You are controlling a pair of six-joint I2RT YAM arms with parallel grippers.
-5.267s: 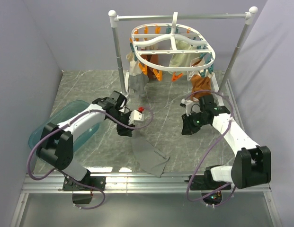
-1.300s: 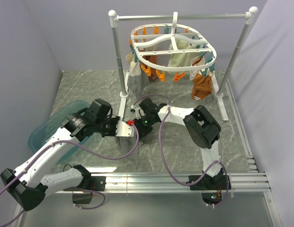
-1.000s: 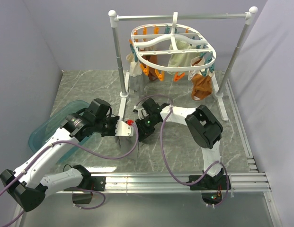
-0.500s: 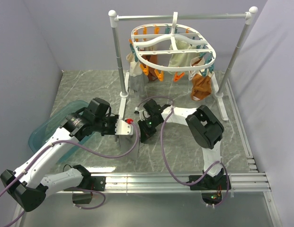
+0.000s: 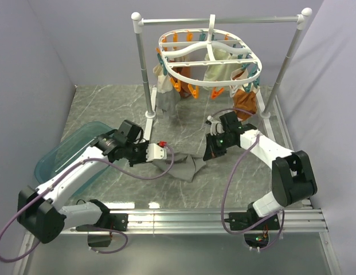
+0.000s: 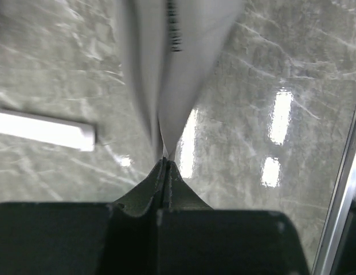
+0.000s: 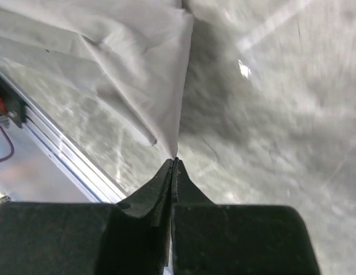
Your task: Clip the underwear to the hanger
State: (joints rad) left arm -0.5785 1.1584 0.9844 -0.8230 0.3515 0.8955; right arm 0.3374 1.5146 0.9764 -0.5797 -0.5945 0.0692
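**Top view.** My left gripper point(image 5: 159, 152) and my right gripper point(image 5: 208, 152) each pinch one side of the underwear point(image 5: 180, 167). It sags between them low over the table point(image 5: 109, 109); contact with the surface cannot be told.

**Step in hand.** The garment is held at two edges and is not yet raised. The hanger point(image 5: 210, 55) hangs from the rail stand point(image 5: 223, 20), well behind and above, with other cloths on it.

**Next move, as I judge it.** Open my right gripper to let go of its corner and grasp again, keeping the left gripper's hold low over the table.

**Left wrist view.** My fingers point(image 6: 146, 192) are pressed together on a fold of grey fabric, a detail the top view hides under the gripper body.

**Right wrist view.** My fingers point(image 7: 155, 189) are likewise closed, here on a corner of the cloth.

Only the top view shows the hanger and pegs.
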